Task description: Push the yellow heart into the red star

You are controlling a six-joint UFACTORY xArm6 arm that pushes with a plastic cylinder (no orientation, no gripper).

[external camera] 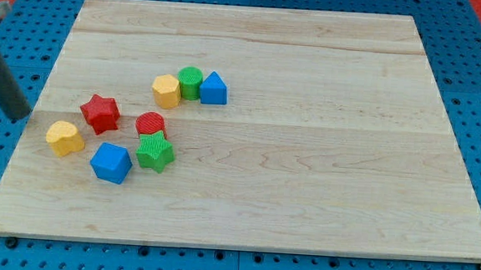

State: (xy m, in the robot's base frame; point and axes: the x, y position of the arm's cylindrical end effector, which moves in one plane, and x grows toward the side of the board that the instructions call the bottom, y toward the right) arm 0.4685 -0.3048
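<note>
The yellow heart [65, 138] lies near the board's left edge. The red star [100, 113] sits just up and to the right of it, a small gap between them. My rod comes in from the view's top left, and my tip [19, 117] rests at the board's left edge, left of and slightly above the yellow heart, not touching it.
A red cylinder [150, 124], a green star [155, 152] and a blue cube [111, 162] cluster right of the heart. A yellow hexagon [166, 90], a green cylinder [190, 82] and a blue triangular block [214, 89] stand in a row higher up. The wooden board [306, 156] lies on a blue pegboard.
</note>
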